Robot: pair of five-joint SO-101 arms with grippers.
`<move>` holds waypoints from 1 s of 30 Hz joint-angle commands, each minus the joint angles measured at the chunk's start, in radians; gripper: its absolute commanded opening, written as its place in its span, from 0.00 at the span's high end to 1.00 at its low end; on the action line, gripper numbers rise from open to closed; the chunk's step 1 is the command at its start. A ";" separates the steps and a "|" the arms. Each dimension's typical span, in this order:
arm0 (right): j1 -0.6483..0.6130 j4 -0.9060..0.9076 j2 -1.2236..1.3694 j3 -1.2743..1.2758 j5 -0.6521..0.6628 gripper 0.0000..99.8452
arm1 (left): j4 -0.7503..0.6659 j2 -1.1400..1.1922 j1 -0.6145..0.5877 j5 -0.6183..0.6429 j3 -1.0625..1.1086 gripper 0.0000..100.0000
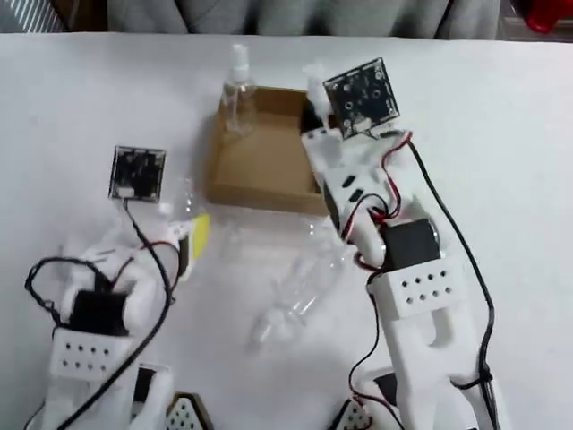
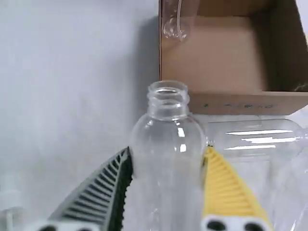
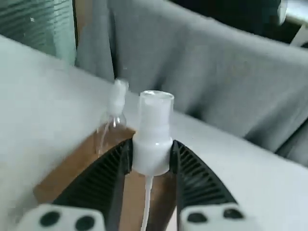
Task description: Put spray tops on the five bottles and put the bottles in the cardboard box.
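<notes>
1. The left hand (image 2: pixel 167 156) is clamped on an uncapped bottle (image 2: pixel 166 120). Its grey and yellow fingers (image 2: pixel 103 192) press the clear body from either side, and the open neck points toward the cardboard box (image 2: pixel 226 62).
2. The right hand (image 3: pixel 151 147) is clamped on a white spray top (image 3: pixel 155 113), held upright above the box, with its thin dip tube (image 3: pixel 146 202) hanging down between the fingers.
3. The box sits toward the far edge of the surface (image 1: pixel 501 107), near that edge's middle. A capped bottle (image 1: pixel 238 90) stands upright in the box corner nearest the surface's far-left corner.
4. Other clear bottles (image 1: pixel 286 305) lie on their sides between the box and the near edge. Their number cannot be told.
</notes>
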 commanded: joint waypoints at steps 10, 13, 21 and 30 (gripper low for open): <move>-0.255 -0.573 -0.038 -0.017 -0.009 0.99 | -0.209 -0.283 0.010 -0.049 0.213 0.98; -0.355 -0.615 -0.035 -0.032 -0.006 0.99 | -0.235 -0.335 0.012 -0.094 0.252 0.98; -0.392 -0.622 -0.039 -0.006 -0.011 0.99 | -0.235 -0.516 0.012 -0.095 0.331 0.98; -0.409 -0.616 -0.084 0.003 -0.241 0.99 | -0.238 -0.705 0.012 -0.095 0.420 0.98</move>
